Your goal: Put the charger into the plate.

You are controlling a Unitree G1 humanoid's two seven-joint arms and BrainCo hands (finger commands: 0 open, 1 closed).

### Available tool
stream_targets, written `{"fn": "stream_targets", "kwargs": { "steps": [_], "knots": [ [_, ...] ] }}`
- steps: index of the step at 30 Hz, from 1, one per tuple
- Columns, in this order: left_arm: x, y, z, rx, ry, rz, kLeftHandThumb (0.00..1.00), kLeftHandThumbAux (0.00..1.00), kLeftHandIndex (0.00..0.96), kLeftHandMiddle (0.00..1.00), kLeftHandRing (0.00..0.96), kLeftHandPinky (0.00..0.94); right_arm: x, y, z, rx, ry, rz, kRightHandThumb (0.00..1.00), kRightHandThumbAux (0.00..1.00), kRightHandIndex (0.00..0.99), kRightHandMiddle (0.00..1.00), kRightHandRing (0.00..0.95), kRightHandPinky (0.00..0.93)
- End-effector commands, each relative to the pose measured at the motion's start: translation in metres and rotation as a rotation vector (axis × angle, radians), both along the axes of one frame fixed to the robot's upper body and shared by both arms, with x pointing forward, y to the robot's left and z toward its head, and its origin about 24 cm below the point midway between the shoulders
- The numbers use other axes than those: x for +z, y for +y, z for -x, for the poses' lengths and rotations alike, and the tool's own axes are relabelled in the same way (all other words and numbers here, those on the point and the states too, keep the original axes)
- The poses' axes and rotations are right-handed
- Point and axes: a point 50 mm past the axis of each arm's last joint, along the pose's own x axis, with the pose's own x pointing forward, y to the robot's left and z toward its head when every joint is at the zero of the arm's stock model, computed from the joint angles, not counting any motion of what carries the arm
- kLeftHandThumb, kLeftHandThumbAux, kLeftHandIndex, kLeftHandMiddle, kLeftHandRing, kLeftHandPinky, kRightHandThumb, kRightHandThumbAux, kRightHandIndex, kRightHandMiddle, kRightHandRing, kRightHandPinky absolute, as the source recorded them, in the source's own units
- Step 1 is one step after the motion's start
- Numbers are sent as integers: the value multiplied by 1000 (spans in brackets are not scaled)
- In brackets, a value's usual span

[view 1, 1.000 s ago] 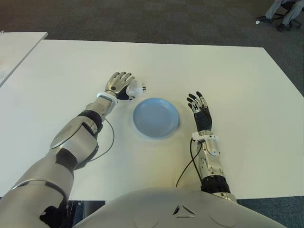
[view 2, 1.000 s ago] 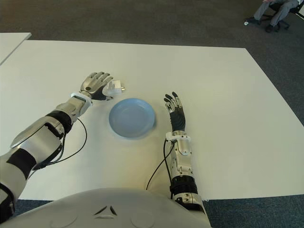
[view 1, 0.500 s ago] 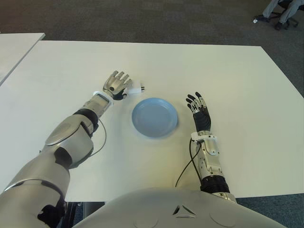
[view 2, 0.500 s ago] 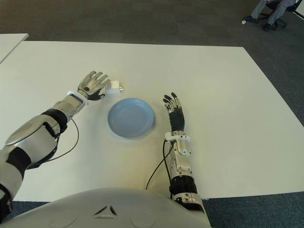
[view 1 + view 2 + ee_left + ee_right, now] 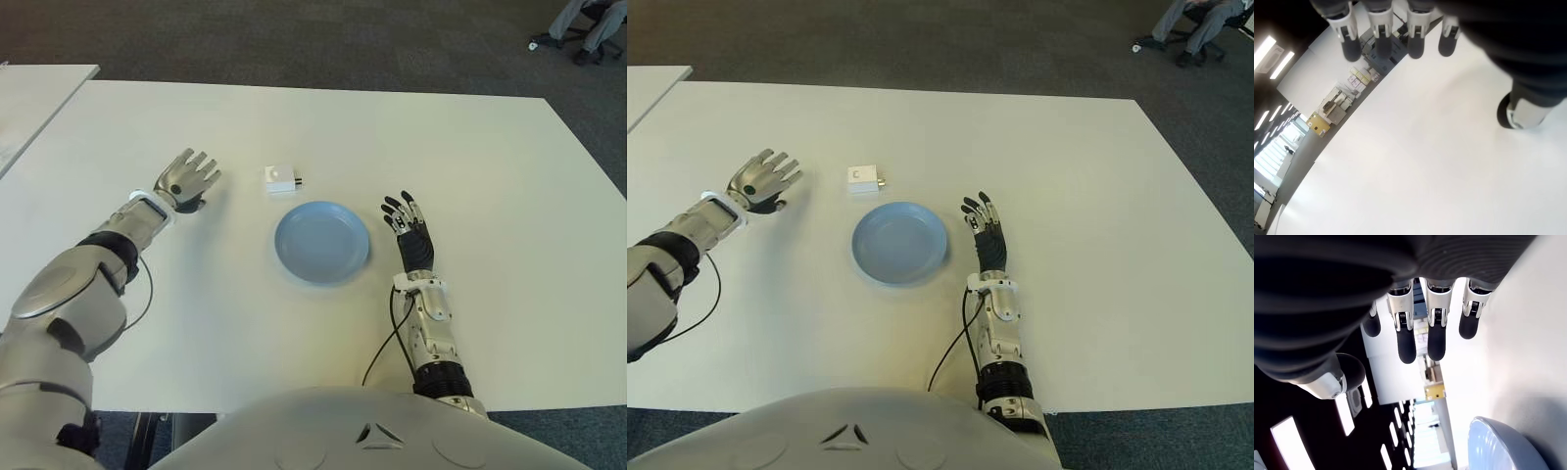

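A small white charger [image 5: 281, 179] with its prongs pointing right lies on the white table [image 5: 470, 166], just beyond the far left rim of the light blue plate [image 5: 321, 242]. The plate holds nothing. My left hand [image 5: 184, 180] is well to the left of the charger, fingers spread and holding nothing; its wrist view shows only bare table under the fingers [image 5: 1382, 34]. My right hand [image 5: 409, 226] shows to the right of the plate, fingers straight and holding nothing. The plate's edge [image 5: 1498, 443] appears in the right wrist view.
A second white table [image 5: 29, 103] stands at the far left. Dark carpet lies beyond the table, and a person's legs on an office chair [image 5: 588, 20] show at the far right corner.
My left hand has drawn away from the charger to the left, leaving it on the table beside the plate. The right hand has not moved.
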Motion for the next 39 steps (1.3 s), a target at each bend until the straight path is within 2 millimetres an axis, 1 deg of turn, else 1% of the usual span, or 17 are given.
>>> {"fn": "stream_targets", "kwargs": {
  "steps": [1, 12, 28, 39],
  "knots": [
    [-10, 1, 14, -56, 63, -5, 0, 417, 0, 0, 0, 0, -3, -1, -1, -7, 12, -13, 0, 498, 46, 221, 184, 130],
    [-7, 3, 21, -77, 64, 46, 0, 444, 0, 0, 0, 0, -5, -1, -3, 9, 18, -19, 0, 496, 47, 226, 190, 135],
    [-10, -6, 23, -108, 85, 90, 0, 465, 0, 0, 0, 0, -6, 0, -4, 20, 20, -27, 0, 496, 53, 231, 195, 146],
    [3, -18, 6, -101, 1, 209, 0, 457, 0, 0, 0, 0, -8, 2, -5, 28, 22, -35, 0, 499, 61, 238, 202, 150]
  ]
}}
